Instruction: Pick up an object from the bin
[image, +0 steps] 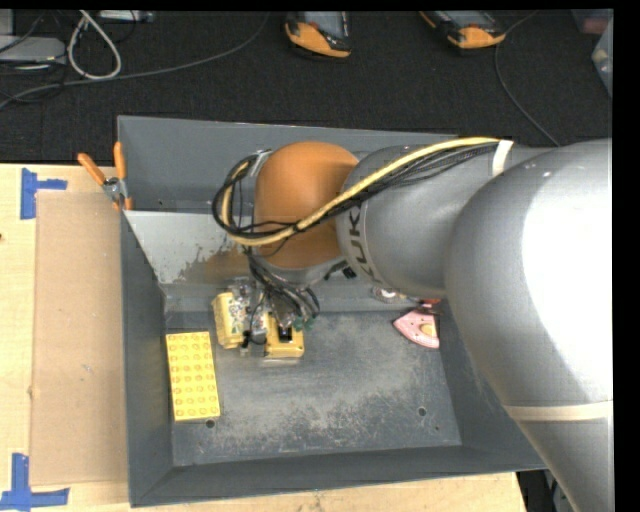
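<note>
My gripper (256, 333) hangs low over the bin floor, left of the middle, below the arm's orange cover. It is open, its two yellowish fingertips (283, 345) apart, and I see nothing between them. A flat yellow studded building plate (192, 375) lies on the floor just to the gripper's lower left, a short gap away. A small pink piece (418, 328) lies to the right, partly hidden under the arm.
The arm's large grey body covers the bin's right side and back. The sloped bin wall rises close behind and to the left of the gripper. Bare floor stretches along the front.
</note>
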